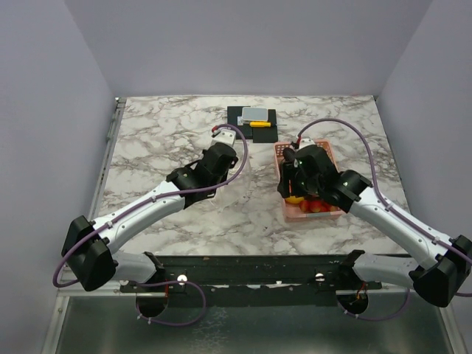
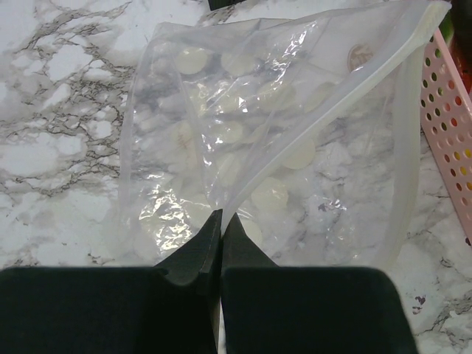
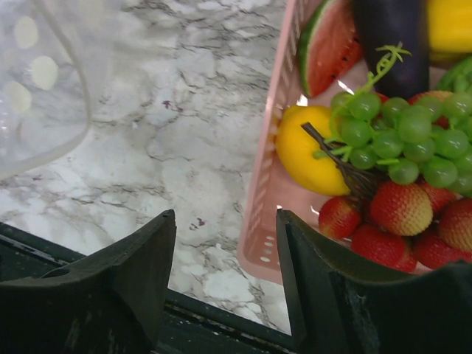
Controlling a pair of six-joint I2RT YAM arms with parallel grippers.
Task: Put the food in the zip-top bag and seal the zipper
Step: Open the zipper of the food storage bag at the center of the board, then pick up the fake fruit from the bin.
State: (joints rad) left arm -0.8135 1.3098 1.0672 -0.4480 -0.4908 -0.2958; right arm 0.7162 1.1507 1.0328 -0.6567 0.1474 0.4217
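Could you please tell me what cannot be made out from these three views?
- Top view: pink basket contents, mostly under the right gripper.
- Right wrist view: dark purple piece, cut off by the top edge.
- Left wrist view: zip-top bag, near edge behind the left gripper.

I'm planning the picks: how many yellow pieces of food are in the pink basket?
2. A lemon lies by the pink basket's wall, beside the grapes; another yellow piece is cropped at the right wrist view's top right. Others may be hidden underneath.
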